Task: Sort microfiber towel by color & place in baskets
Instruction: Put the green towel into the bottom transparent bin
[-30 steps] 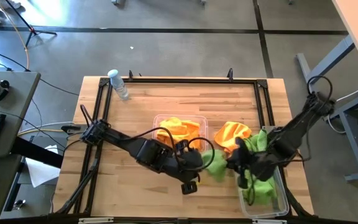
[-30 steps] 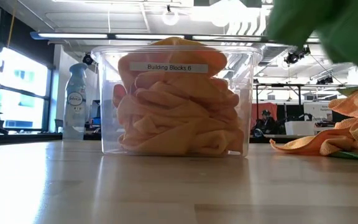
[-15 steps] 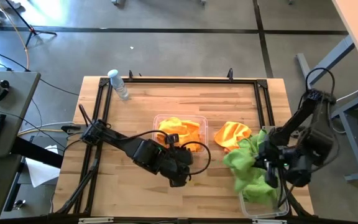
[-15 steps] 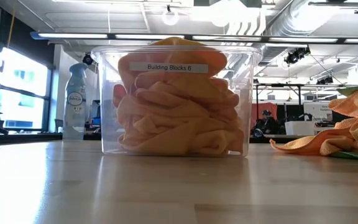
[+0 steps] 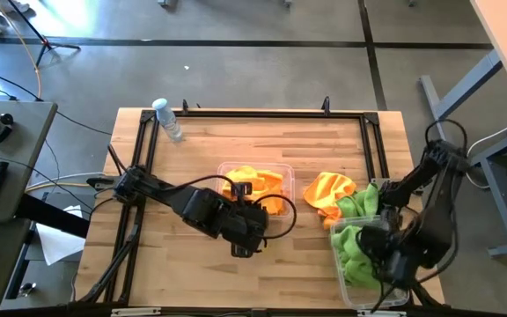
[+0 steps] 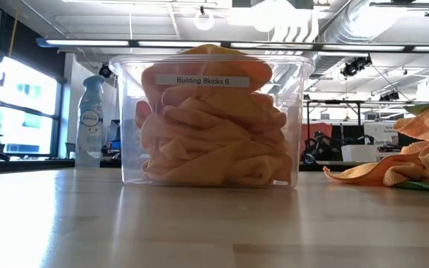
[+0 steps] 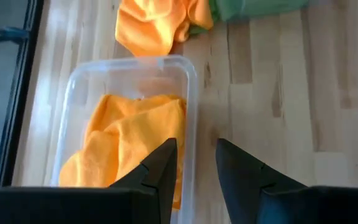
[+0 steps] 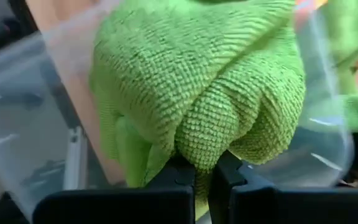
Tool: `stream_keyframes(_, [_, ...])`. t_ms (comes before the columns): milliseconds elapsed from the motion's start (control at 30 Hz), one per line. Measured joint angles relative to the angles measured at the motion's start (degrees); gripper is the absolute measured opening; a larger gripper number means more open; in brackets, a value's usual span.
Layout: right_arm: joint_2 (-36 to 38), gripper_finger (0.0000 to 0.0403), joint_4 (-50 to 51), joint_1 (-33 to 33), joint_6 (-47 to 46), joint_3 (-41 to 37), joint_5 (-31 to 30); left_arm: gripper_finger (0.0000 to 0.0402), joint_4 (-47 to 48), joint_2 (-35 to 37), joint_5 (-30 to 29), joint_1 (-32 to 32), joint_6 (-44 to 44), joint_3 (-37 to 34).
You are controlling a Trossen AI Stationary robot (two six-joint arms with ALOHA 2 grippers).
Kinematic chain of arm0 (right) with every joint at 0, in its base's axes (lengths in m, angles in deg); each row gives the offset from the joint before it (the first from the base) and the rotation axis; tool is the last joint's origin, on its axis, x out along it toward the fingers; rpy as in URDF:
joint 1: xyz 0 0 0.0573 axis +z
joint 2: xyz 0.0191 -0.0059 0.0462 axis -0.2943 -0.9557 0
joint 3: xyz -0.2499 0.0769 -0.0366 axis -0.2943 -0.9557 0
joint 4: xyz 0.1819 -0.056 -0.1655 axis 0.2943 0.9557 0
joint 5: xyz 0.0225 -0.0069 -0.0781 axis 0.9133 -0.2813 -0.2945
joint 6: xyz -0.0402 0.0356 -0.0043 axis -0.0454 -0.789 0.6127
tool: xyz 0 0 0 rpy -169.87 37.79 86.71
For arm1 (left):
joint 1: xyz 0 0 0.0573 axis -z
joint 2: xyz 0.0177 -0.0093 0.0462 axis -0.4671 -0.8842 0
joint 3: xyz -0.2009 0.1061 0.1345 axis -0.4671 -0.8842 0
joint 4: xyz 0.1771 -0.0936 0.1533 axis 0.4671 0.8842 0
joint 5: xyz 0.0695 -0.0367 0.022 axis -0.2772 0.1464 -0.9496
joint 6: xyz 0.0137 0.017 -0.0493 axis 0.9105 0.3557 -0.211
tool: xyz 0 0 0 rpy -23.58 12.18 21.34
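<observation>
Holding a green towel [image 8: 197, 93], right hand [image 8: 202, 177] is pinched shut on a fold of it, directly over the right basket [image 5: 401, 283] at the near right counter [image 5: 201, 150] edge; drop is straight down. Left hand [image 7: 194, 165] hovers part open, empty, at the near rim of the centre basket [image 7: 190, 99] of orange towels [image 7: 129, 143]. Loose orange towel [image 5: 326, 189] lies between baskets, nearer the right arm. Wood counter, open workshop behind.
</observation>
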Motion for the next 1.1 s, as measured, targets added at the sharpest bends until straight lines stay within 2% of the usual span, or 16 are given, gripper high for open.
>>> stream_keyframes(267, [-4.05,0.0,-18.08,-0.58,8.64,-11.03,4.81,0.0101,0.15,4.5,0.03,0.12,1.42,-0.01])
stream_keyframes(467, [-4.11,0.0,-32.14,-1.92,9.34,-22.02,9.25,0.0101,0.24,6.35,0.07,1.65,1.33,-0.01])
stream_keyframes(667, [-3.92,0.0004,-43.8,-1.87,11.02,-29.63,10.13,0.0101,0.29,6.79,0.15,3.64,0.86,-0.01])
stream_keyframes(867, [-3.9,0.004,-45.24,-1.85,7.97,-30.91,10.93,0.0101,0.76,6.79,-0.04,5.48,0.23,-0.01])
stream_keyframes(1100, [-4.11,0.0108,-40.45,-1.87,7.57,-25.22,11.99,0.0101,5.91,6.79,-3.08,6.6,-3.19,-0.07])
